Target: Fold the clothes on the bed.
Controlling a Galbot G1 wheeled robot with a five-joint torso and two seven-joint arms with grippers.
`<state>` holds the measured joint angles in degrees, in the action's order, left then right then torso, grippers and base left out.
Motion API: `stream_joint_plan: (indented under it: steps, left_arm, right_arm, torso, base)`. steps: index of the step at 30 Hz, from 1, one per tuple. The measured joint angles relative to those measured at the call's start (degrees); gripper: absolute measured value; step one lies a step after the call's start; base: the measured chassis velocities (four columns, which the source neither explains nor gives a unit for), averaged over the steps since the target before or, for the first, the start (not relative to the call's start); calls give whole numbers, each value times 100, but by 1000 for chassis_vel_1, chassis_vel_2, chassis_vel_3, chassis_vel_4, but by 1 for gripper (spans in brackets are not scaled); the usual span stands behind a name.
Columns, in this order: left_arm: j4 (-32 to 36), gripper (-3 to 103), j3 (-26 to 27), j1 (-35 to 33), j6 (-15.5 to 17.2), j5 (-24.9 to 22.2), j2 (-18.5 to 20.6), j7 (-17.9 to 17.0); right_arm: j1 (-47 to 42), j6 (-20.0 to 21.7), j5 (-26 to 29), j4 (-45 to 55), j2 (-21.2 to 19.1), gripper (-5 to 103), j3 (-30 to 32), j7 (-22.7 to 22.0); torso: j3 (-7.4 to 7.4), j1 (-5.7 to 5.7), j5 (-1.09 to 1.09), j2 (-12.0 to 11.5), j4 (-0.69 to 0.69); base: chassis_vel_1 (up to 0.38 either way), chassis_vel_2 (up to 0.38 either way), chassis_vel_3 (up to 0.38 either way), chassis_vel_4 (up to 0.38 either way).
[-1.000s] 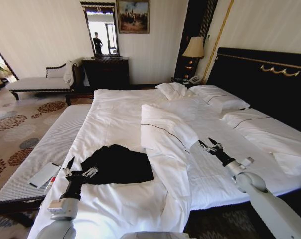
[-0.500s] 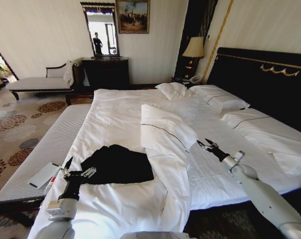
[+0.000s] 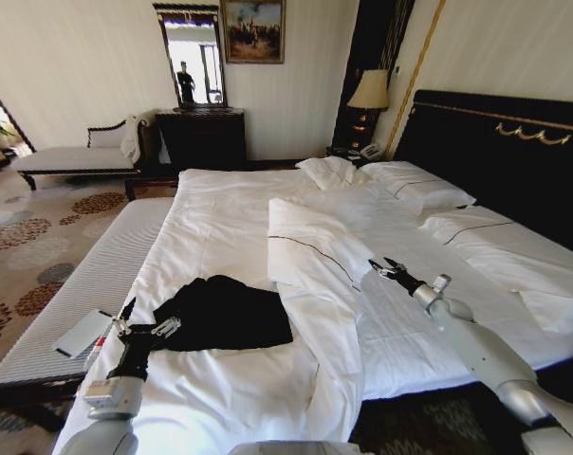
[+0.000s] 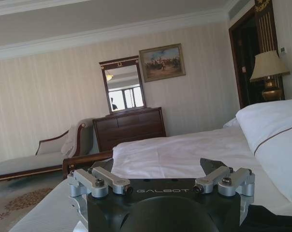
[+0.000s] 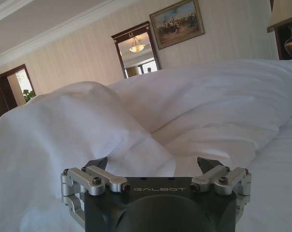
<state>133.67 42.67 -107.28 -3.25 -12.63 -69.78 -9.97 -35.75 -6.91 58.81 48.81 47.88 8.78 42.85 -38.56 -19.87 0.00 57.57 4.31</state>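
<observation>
The clothes are one black T-shirt (image 3: 225, 313), lying crumpled on the near left part of the bed's white sheet (image 3: 220, 227). My left gripper (image 3: 149, 318) hovers open at the shirt's left edge, with nothing between its fingers. A dark strip of the T-shirt (image 4: 274, 220) shows beside that left gripper (image 4: 158, 169) in the left wrist view. My right gripper (image 3: 386, 268) is open and empty over the middle of the bed. It points at the folded white duvet (image 3: 310, 251), and in the right wrist view the right gripper (image 5: 155, 166) faces the duvet (image 5: 78, 125) close up.
A padded bench (image 3: 87, 284) runs along the bed's left side, with a white flat object (image 3: 83, 332) on it. Pillows (image 3: 429, 194) lie against the dark headboard (image 3: 514, 152). A chaise (image 3: 73, 156), a dresser (image 3: 201, 137) and a lamp (image 3: 370, 92) stand by the far wall.
My right arm has swung left and away from me, bringing its open gripper up to the folded duvet. My left gripper has barely shifted.
</observation>
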Motion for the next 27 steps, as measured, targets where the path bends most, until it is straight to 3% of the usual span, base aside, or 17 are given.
stream_joint_plan:
  steps: [9,12,14,20,23,27]
  left_arm:
    - [-92,100,1,28,-2,-1,-32,8]
    - [-135,100,4,95,-3,-30,-14,4]
    - [-138,100,4,101,-3,-34,-13,3]
    - [-160,100,12,104,-13,-41,-56,3]
    - [-165,100,-2,104,-17,-33,-64,3]
    - [-168,100,-6,136,-19,-35,-69,-1]
  right_arm:
    - [217,84,27,86,22,102,-277,175]
    - [335,104,4,33,72,93,-434,214]
    - [346,105,-2,23,84,93,-452,214]
    - [372,77,-87,-68,128,66,-487,257]
    - [372,66,-91,-61,116,61,-469,258]
    - [347,66,-141,26,111,39,-379,125]
  torso:
    - [0,1,-1,1,0]
    - [0,1,-1,1,0]
    - [0,1,-1,1,0]
    - [0,1,0,0,1]
    - [0,1,0,1,0]
    - [1,1,0,1,0]
  base:
    - [0,0,0,0]
    - [0,0,0,0]
    - [0,0,0,0]
    - [0,0,0,0]
    - [0,0,0,0]
    - [0,0,0,0]
